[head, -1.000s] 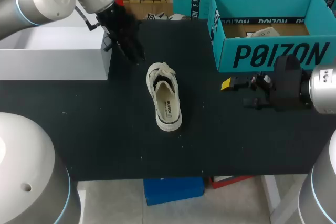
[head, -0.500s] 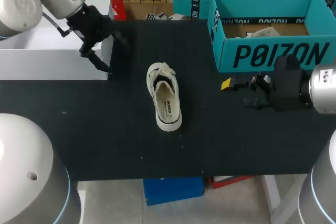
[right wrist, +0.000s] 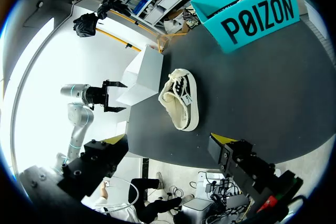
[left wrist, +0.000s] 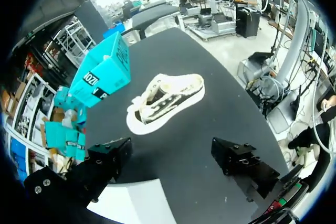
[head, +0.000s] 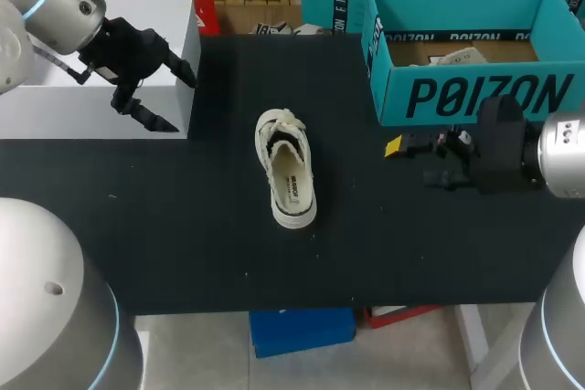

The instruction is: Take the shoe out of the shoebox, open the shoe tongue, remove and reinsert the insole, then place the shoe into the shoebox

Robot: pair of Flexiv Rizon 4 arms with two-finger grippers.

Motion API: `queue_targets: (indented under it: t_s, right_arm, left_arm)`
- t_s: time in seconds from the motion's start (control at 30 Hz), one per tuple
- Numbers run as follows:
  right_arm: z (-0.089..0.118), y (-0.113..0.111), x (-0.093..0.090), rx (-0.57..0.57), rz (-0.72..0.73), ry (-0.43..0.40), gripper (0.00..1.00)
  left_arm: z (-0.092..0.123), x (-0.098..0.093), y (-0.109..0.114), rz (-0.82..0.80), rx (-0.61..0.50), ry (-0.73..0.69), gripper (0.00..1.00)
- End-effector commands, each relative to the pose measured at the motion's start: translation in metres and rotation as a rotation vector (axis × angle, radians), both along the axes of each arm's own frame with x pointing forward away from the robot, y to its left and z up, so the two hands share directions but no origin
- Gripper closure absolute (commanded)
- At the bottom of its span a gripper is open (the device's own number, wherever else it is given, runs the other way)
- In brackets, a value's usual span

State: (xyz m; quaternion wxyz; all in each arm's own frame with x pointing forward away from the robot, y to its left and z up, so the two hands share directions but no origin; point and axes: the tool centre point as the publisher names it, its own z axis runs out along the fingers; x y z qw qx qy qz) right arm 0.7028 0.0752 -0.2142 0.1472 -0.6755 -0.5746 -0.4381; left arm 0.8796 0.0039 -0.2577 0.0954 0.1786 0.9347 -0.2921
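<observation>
Shoe (head: 286, 169): cream low-top, white sole, laces loose, on my table (head: 183, 226).
Shoebox (head: 475, 96): teal, open, well apart.
Left gripper (head: 182, 105): fingers spread, empty.
Right gripper (head: 411, 163): fingers spread, empty.

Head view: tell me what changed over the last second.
The left gripper drew back from beside the shoe toward the table's left side, ending open and empty by the white box. It took hold of nothing. The shoe, the shoebox and the right gripper stayed put.
</observation>
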Motion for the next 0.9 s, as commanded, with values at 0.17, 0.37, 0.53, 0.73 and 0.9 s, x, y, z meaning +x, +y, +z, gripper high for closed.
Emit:
queue_targets:
  t_s: [0.17, 0.37, 0.53, 0.73, 0.9]
  right_arm:
    - [0.0, 0.001, 0.0, -0.001, 0.0, 0.001, 0.0]
    - [0.005, 0.003, 0.008, -0.007, 0.022, 0.005, 0.0]
    - [0.013, 0.009, 0.022, -0.043, 0.066, 0.026, 0.0]
    - [0.027, 0.019, 0.046, -0.223, 0.149, 0.076, 0.0]
    - [0.027, 0.029, 0.071, -0.447, 0.25, 0.143, 0.0]
  left_arm:
    - [-0.001, -0.005, 0.003, 0.073, -0.048, -0.096, 0.0]
    - [-0.001, -0.005, 0.003, 0.073, -0.048, -0.096, 0.0]
    - [-0.001, -0.005, 0.003, 0.073, -0.048, -0.096, 0.0]
    - [-0.001, -0.005, 0.003, 0.073, -0.048, -0.096, 0.0]
    - [-0.001, -0.005, 0.003, 0.073, -0.048, -0.096, 0.0]
